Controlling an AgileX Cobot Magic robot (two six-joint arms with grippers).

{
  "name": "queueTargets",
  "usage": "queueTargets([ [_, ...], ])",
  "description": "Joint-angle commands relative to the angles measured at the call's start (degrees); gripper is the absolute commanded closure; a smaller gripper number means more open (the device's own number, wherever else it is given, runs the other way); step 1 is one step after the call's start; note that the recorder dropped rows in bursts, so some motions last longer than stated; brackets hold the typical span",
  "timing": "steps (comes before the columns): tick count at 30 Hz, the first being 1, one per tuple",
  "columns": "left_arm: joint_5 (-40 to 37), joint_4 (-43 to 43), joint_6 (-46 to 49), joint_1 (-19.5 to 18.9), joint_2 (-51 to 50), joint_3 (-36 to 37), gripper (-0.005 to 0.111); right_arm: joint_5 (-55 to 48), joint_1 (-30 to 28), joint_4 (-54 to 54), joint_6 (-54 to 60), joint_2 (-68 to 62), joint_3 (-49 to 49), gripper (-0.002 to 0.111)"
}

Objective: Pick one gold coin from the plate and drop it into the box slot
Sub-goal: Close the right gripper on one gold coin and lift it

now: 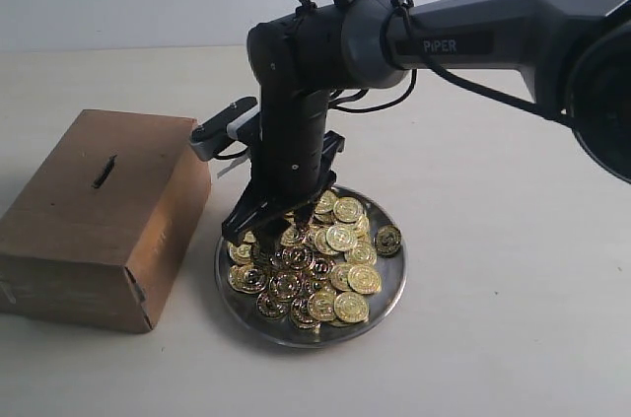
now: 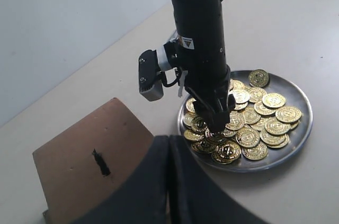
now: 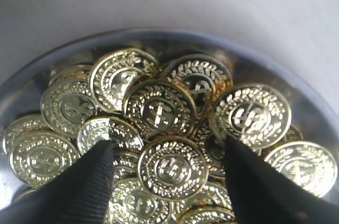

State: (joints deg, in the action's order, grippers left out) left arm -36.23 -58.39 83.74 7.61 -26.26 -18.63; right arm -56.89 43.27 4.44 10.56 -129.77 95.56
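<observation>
Pale tabletop: plate full of gold coins

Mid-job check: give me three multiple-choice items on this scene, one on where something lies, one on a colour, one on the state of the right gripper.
1. In the exterior view, where does the box lie relative to the plate?
A. To its left
B. To its right
C. On top of it

2. What colour are the coins in the plate?
A. Silver
B. Gold
C. Copper red

3. How does the right gripper stand?
A. Open, astride a coin in the plate
B. Shut on a coin lifted clear of the plate
C. Open above the box

Answers:
1 A: the exterior view shows the box beside the plate, on its left.
2 B: they shine gold in every view.
3 A: the right wrist view shows the jaws apart, with the coin between them.
</observation>
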Motion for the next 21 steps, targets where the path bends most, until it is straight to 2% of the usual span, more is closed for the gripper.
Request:
queueTargets([
  [1, -0.1, -1.0, 0.0, 0.4, -0.2, 0.1, 0.107, -1.1, 0.0, -0.5, -0.5, -0.3, 0.3, 0.053],
  [21, 0.0, -1.0, 0.0, 0.4, -0.2, 0.1, 0.107, -1.3, 0.0, -0.5, -0.8, -0.3, 0.3, 0.057],
])
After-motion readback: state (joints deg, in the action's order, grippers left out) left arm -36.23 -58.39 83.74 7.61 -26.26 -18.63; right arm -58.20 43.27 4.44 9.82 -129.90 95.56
